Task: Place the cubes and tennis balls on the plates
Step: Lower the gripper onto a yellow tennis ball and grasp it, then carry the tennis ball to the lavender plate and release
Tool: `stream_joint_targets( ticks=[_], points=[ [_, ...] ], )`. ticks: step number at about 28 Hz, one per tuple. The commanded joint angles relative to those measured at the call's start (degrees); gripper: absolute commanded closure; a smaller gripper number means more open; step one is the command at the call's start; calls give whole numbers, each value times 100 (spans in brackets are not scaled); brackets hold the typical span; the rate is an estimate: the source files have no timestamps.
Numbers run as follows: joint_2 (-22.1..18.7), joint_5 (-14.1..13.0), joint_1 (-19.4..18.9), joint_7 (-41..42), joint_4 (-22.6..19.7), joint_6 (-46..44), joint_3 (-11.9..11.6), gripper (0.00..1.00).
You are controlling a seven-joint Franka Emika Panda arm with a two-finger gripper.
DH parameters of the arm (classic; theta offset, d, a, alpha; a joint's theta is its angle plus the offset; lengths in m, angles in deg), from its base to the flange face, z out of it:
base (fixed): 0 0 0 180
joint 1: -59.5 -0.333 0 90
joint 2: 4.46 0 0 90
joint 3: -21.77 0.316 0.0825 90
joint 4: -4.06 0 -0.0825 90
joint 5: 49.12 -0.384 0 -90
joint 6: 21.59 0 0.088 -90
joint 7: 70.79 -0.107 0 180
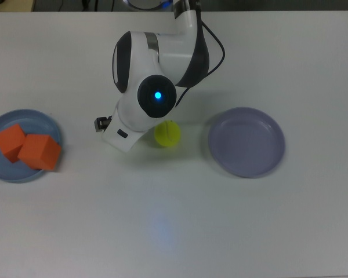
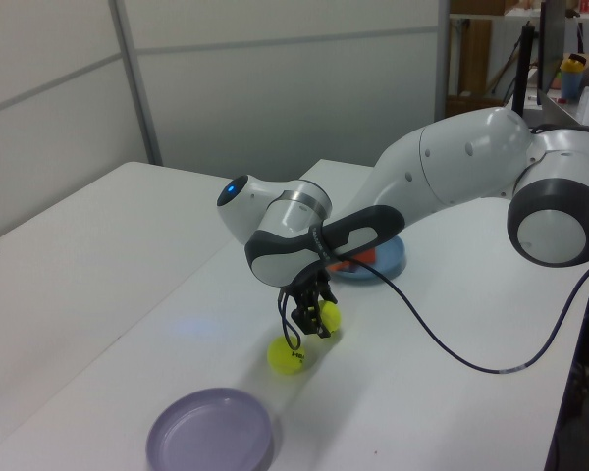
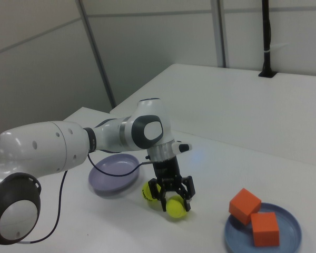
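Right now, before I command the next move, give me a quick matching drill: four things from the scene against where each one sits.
Things:
1. orange cubes
2. lavender plate
3. near tennis ball
4. other tennis ball

Places:
A. bare on the table, beside the gripper
B. between the fingers of the gripper
C. on the blue plate
D. holding nothing

Pairs: 1-C, 2-D, 3-B, 4-A

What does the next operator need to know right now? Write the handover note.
End effector: lowered over one tennis ball, fingers open around it, not closed yet.
Other tennis ball: on the table, just beside the first one, between the two plates.
Both orange cubes: on the blue plate.
Lavender plate: holds nothing.
Done: cubes plated.
Left: close on the ball, carry it to a plate, likely the lavender one, then do the second ball.
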Motion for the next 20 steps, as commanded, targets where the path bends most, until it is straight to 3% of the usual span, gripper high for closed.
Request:
stream_joint_targets(
  ticks=[1, 6, 7, 11, 12, 20],
  points=[
    [-52, 27, -14, -132, -16, 281, 24, 100],
    [-104, 27, -14, -254, 185, 317, 226, 100],
    [-113, 36, -14, -324, 343, 317, 427, 100],
    [-174, 36, -14, -421, 520, 369, 771, 100],
    [-262, 36, -14, -491, 564, 430, 963, 100],
    [-359, 97, -50, -913, 564, 510, 1694, 100]
  ],
)
